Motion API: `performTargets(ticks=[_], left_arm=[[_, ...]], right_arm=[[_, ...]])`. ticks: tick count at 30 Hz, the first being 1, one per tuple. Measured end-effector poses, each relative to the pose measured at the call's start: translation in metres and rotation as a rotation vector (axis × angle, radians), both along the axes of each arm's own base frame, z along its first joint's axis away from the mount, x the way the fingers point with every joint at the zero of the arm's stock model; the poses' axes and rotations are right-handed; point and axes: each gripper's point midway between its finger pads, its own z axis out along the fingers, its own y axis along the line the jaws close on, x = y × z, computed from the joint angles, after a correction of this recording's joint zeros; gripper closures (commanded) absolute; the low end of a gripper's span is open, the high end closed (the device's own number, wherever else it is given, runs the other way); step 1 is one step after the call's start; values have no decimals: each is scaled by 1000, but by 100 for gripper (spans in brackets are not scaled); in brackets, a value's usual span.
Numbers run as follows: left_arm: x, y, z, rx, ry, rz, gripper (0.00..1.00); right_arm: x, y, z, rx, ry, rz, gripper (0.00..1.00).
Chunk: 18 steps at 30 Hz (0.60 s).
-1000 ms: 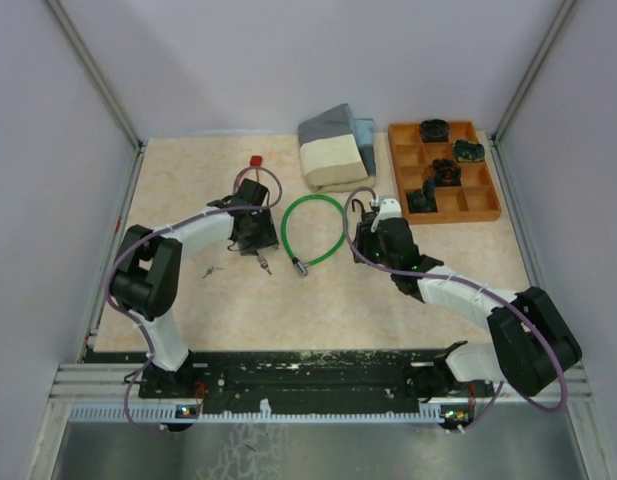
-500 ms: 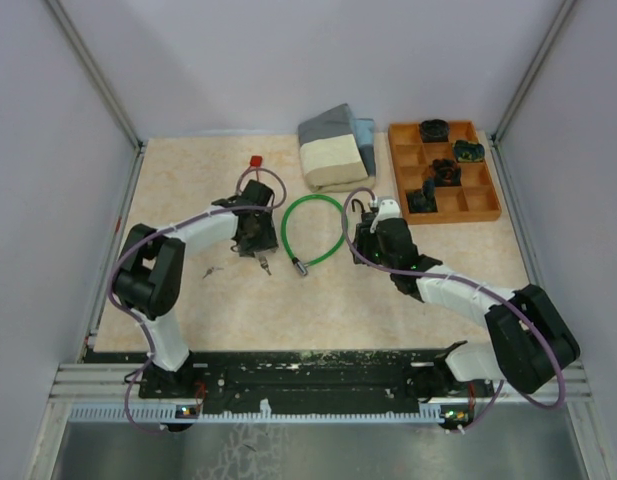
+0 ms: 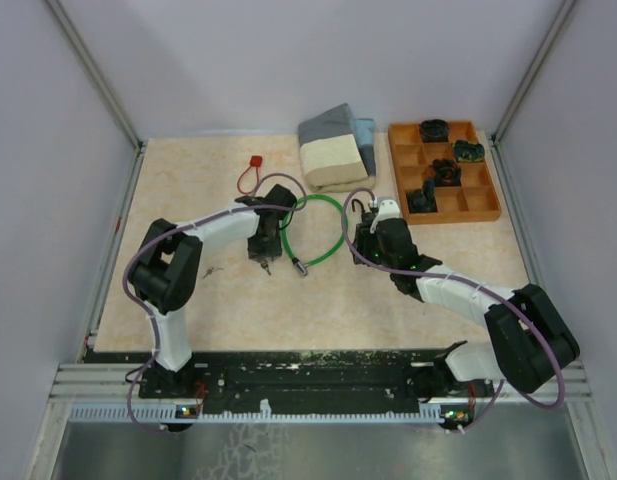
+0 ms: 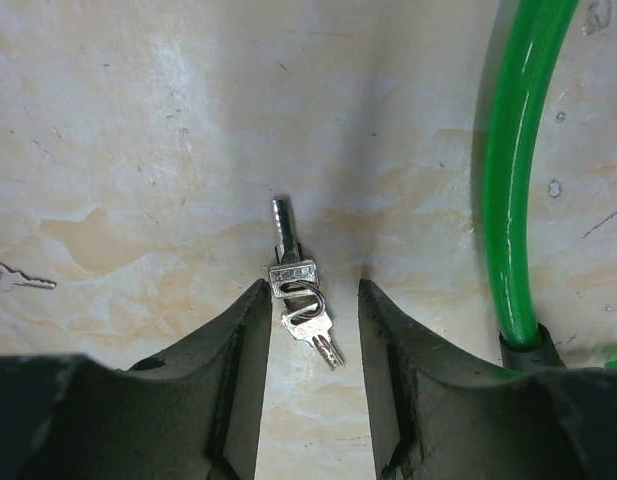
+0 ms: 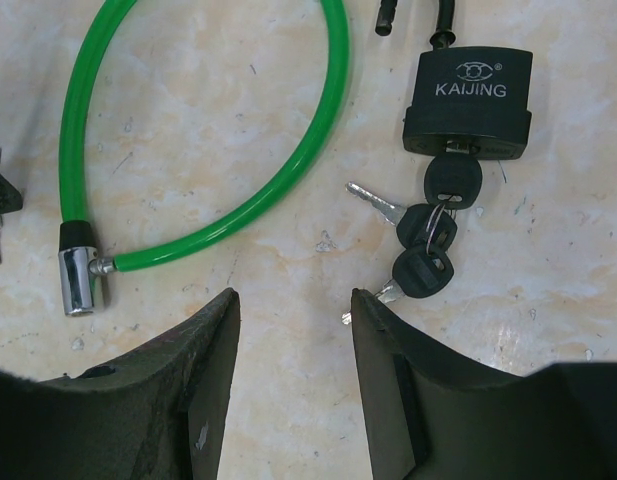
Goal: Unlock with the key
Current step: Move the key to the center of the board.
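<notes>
**Top external view.** The left claw (image 3: 263, 243) hangs low over a small bunch of silver keys (image 3: 266, 266) on the desk (image 3: 288, 310), just left of the green cable lock (image 3: 318, 199). The right claw (image 3: 371, 243) sits just right of that loop. I judge the step in hand to be picking up the key. Open desk lies toward the near edge. Behind are a folded cloth stack (image 3: 333, 150) and an orange tray (image 3: 478, 203), both well apart from the work.

**Left wrist view.** The left claw (image 4: 311, 290) has its 2 fingers (image 4: 243, 340) standing apart on either side of the silver keys (image 4: 300, 300). They appear not to touch the keys, so it holds nothing. The green cable (image 4: 513, 180) runs just right of the right-hand finger, which leaves little room on that side. A spare key (image 4: 13, 280) lies well to the left. The next move calls for a level pinch on the flat, thin keys, which could skid on the desk.

**Right wrist view.** The right claw (image 5: 293, 300) is part open and empty above bare desk. A black padlock (image 5: 468, 100) lies ahead with 1 key already in it and black-headed keys (image 5: 433, 235) dangling. The cable's metal end (image 5: 76, 280) lies to the left. I cannot tell which lock the silver keys fit.
</notes>
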Motion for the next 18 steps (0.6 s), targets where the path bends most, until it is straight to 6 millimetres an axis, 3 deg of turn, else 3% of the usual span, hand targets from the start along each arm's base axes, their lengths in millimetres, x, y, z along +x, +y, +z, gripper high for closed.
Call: performTargets(ticks=[18], left_arm=[[0, 1, -4, -83, 11, 16, 63]], right_arm=[[0, 0, 0, 0, 0, 0, 52]])
